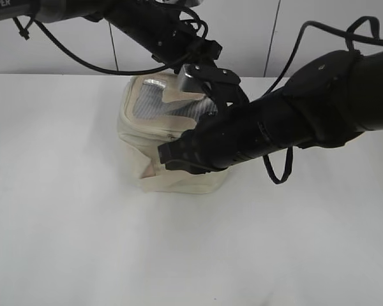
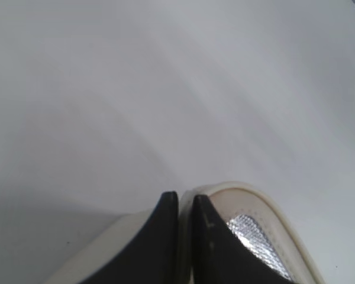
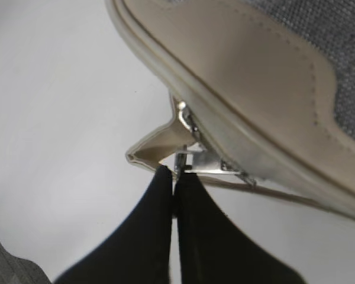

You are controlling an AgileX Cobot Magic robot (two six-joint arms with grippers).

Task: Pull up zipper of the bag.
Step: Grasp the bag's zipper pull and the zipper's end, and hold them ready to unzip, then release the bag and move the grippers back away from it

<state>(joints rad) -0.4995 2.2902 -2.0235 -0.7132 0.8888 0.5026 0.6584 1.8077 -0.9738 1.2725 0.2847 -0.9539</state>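
The cream-white bag (image 1: 135, 131) stands in the middle of the white table, its lid with grey window panels facing up. My left gripper (image 1: 217, 89) is at the lid's far right edge. In the left wrist view it (image 2: 185, 198) is shut on the cream lid rim (image 2: 272, 207) of the bag. My right gripper (image 1: 163, 156) reaches across to the bag's front side. In the right wrist view it (image 3: 174, 173) is shut on a silver zipper pull (image 3: 187, 160) just under the lid edge (image 3: 242, 77). The zipper line (image 1: 147, 132) runs round below the lid.
The wide cream strap (image 1: 175, 183) lies across the bag's lower front. The white table (image 1: 83, 242) surrounds the bag, with a pale wall (image 1: 51, 51) behind. A black cable loop (image 1: 277, 172) hangs from my right arm.
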